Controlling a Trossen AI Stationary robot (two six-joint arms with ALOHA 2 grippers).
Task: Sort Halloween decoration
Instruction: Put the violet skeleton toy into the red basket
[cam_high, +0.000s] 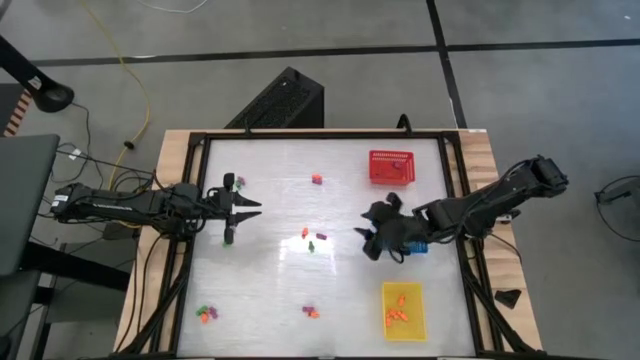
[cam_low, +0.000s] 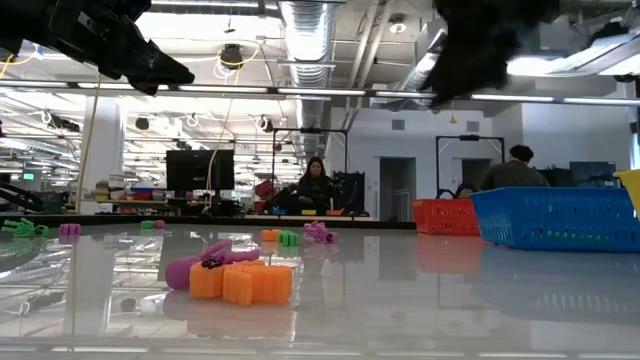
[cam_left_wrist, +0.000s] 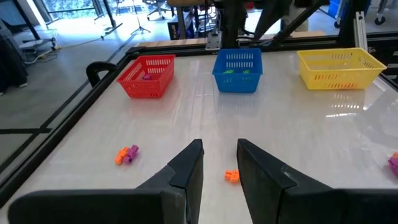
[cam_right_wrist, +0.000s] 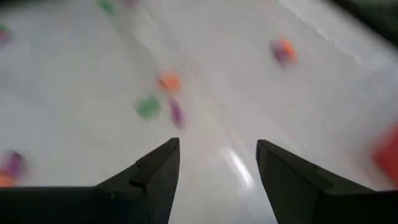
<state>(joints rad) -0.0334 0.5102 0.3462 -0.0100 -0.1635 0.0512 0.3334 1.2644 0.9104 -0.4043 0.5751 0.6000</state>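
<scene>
- The right pincer hangs above the middle-right of the counter, just beside the blue basket, which its arm mostly hides from above. Its fingers stand wide apart with nothing between them.
- I judge this the gap between a drop and the next pick: an empty pincer next to a basket, facing the loose pieces.
- The left pincer waits over the counter's left side; its fingers are parted by a narrow gap and hold nothing.
- The Halloween decoration lies scattered: a small orange, green and purple cluster mid-counter, just ahead of the right pincer, other bits near the far edge, near the left pincer and along the near edge.
- Some are sorted: orange pieces in the yellow basket, green in the blue, a purple one in the red basket.
- The next move likely calls for reaching to the mid-counter cluster, lowering the open fingers astride one trinket without nudging its neighbours, then closing.
- The pieces are tiny and close together, so picking only one colour will need care.
</scene>
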